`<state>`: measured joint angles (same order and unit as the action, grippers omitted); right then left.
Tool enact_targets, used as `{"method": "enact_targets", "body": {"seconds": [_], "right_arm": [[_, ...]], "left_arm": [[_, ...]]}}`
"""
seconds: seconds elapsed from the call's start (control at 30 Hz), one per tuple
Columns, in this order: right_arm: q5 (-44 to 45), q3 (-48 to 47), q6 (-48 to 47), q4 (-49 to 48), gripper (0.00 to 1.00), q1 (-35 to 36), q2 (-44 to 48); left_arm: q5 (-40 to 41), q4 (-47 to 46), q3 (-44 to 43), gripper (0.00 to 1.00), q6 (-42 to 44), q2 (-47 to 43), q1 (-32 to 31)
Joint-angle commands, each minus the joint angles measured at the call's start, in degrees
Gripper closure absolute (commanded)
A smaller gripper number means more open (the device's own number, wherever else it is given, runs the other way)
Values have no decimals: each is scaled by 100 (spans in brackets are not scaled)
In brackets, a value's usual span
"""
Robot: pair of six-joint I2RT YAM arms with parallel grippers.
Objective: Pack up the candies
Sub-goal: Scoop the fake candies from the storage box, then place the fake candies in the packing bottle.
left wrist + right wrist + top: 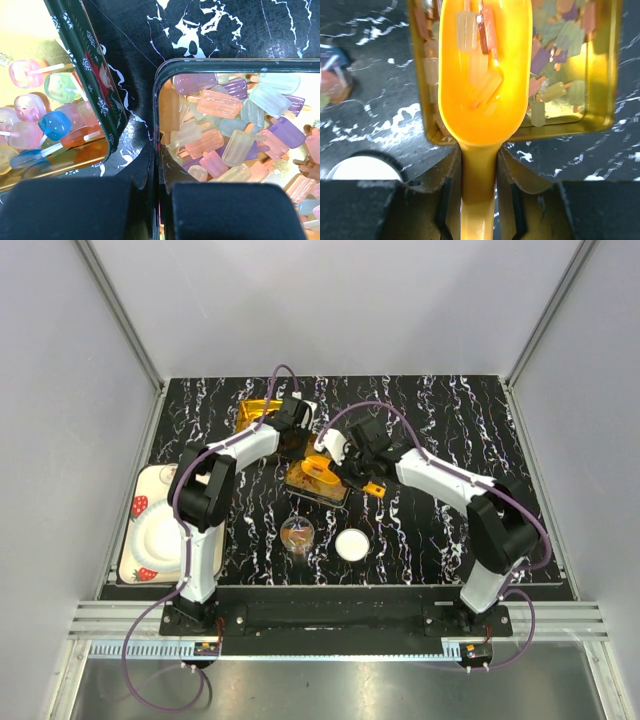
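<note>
The right gripper [479,200] is clenching the handle of the yellow scoop [485,112], which is hanging over the gold tin [601,70] with a few candies [481,82] in its bowl; most candies are lying in that tin; the left gripper [156,200] is pinching the tin's wall, probably steadying it; scooping seems to be going on; next, the scoop is needing a level lift towards the small round jar [297,533], without spilling.

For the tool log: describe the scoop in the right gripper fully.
The scoop is glossy yellow-orange plastic, slightly translucent: a deep rounded bowl narrowing to a slim handle. The right gripper clamps the handle. The bowl, open side up, hangs over the open gold tin and carries a few popsicle-shaped candies.
</note>
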<state>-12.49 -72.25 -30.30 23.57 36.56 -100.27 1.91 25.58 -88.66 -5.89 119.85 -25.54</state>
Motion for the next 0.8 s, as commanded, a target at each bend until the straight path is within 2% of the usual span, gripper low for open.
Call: {"method": "enact_targets", "body": {"seconds": [0.0, 0.4, 0.6, 0.77], "right_arm": [[-342, 9, -335, 392, 100, -17, 770], [-167, 158, -986, 1430, 100, 36, 1721], [457, 317, -1267, 1659, 100, 685, 1976], [572, 141, -1259, 1949, 100, 1256, 1941]], "left_arm": [[-156, -379, -107, 100, -97, -269, 14], [-156, -387, -134, 100, -105, -269, 14], [-156, -387, -125, 100, -97, -234, 5], [-139, -387, -107, 100, -79, -226, 14]]}}
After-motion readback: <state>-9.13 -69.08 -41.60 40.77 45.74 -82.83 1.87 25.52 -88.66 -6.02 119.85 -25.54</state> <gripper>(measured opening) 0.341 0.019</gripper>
